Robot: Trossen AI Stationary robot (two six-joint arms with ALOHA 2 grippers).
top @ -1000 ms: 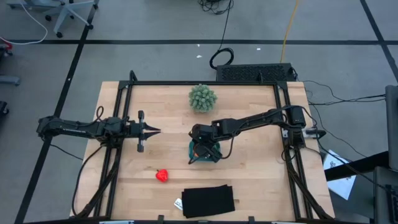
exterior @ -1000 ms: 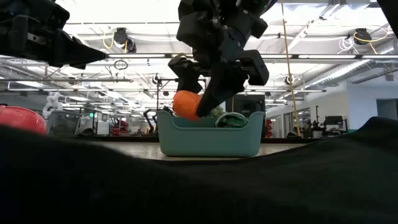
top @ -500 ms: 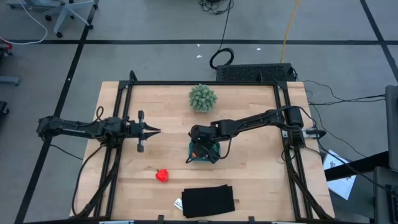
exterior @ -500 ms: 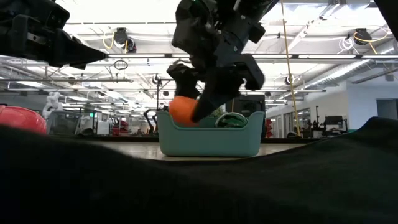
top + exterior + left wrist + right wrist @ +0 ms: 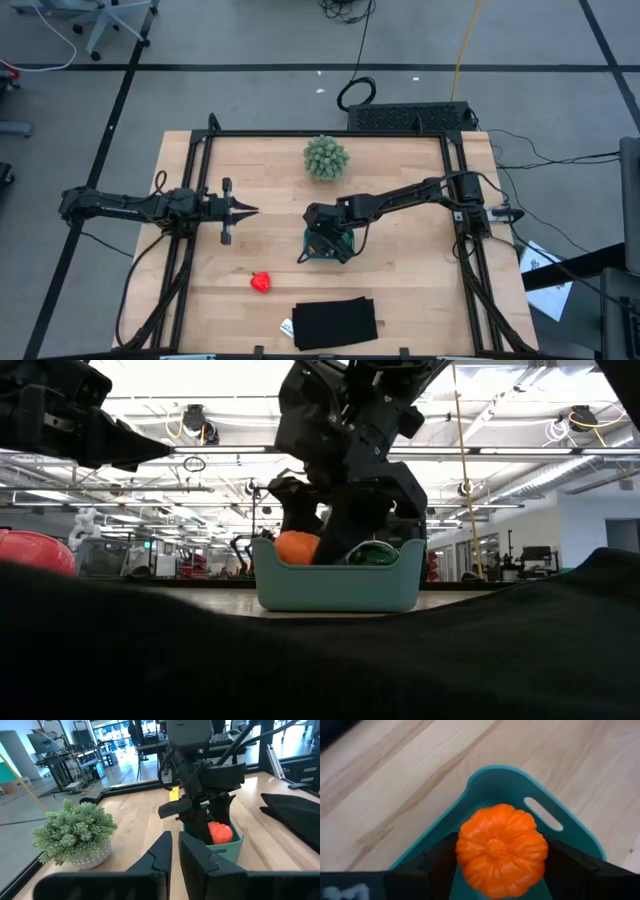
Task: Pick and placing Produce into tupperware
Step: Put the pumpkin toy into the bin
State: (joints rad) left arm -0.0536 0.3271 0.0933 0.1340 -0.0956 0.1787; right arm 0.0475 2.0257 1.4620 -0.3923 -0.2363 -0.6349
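Note:
My right gripper (image 5: 322, 243) is down inside the teal-blue tub (image 5: 340, 588), shut on the ribbed orange ball (image 5: 501, 849). In the low view the ball (image 5: 296, 547) sits partly below the tub's rim, next to the dark green striped piece (image 5: 375, 555), which lies in the tub. The red lumpy piece (image 5: 261, 282) rests on the table, left of and nearer than the tub. My left gripper (image 5: 250, 210) hovers shut over the table's left half, pointing at the tub. My right gripper pinches the orange ball between its two fingers (image 5: 439, 860), one on each of two opposite sides (image 5: 462, 851). It comes from above, pointing down. The ball is partly inside the tub's end; I cannot tell whether it touches the floor of the tub.
A pale green spiky ball (image 5: 326, 157) stands near the far edge. A black flat rectangle (image 5: 335, 322) lies at the near edge, with a small white tag beside it. Black frame rails (image 5: 190, 200) run along the table's left and right sides. Bare wood lies between the tub and the red piece.
My right gripper has gone down with the orange ball, from above the tub's rim to inside the tub, still shut on it. The tub and the other pieces have stayed where they were.

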